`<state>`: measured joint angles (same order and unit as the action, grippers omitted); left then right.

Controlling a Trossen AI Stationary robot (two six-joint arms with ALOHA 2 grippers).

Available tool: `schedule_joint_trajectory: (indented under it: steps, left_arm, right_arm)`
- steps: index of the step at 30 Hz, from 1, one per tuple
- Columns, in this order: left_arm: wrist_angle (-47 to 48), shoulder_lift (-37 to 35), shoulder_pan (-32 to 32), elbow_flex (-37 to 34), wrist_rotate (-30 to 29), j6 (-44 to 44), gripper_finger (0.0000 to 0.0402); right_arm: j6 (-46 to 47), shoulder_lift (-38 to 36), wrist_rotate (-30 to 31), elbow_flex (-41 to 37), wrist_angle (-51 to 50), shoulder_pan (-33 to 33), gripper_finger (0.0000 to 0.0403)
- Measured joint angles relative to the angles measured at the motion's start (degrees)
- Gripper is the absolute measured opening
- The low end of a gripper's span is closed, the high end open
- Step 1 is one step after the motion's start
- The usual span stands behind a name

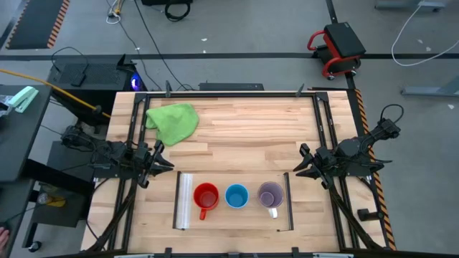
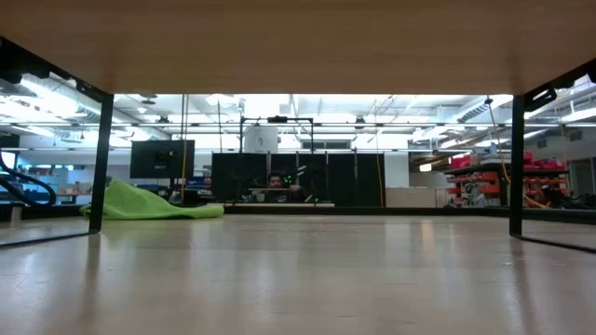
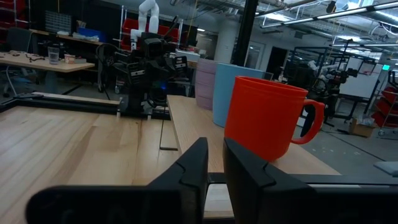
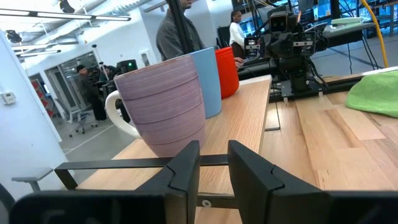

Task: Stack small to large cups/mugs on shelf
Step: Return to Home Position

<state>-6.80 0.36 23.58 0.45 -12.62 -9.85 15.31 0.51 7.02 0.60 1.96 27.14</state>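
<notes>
At the table's (image 1: 244, 140) left edge, the left gripper (image 1: 159, 162) hangs over the black frame, its fingertips just beside the shelf's back left corner. Its fingers (image 3: 193, 165) are drawn close together with only a slim gap, pinching nothing. Behind it and a little to the right, a green cloth (image 1: 174, 122) lies crumpled on the wood.

Near the front edge sits the shelf (image 1: 237, 218), with a clear plastic strip (image 1: 185, 201) on its left short edge and a dark bar (image 1: 288, 201) on its right. Three vessels stand upright on it in a row, just beside one another: the red mug (image 1: 206, 196), then the light-blue cup (image 1: 237, 196), then the purple mug (image 1: 270, 193). The handles of both mugs point toward the table's front edge.

Over the right frame, the right gripper (image 1: 304, 161) faces the shelf from just beside its right edge. Its fingers (image 4: 186, 165) are likewise nearly pressed together and hold nothing.
</notes>
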Motion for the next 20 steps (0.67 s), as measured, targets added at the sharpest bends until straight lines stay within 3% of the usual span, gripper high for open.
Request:
schedule_joint_trajectory:
  steps: [20]
  left_arm:
    - [0.01,0.0,0.0,0.0,0.0,0.0,0.0059]
  right_arm:
    - [0.0,0.0,0.0,0.0,0.01,-0.01,0.0091]
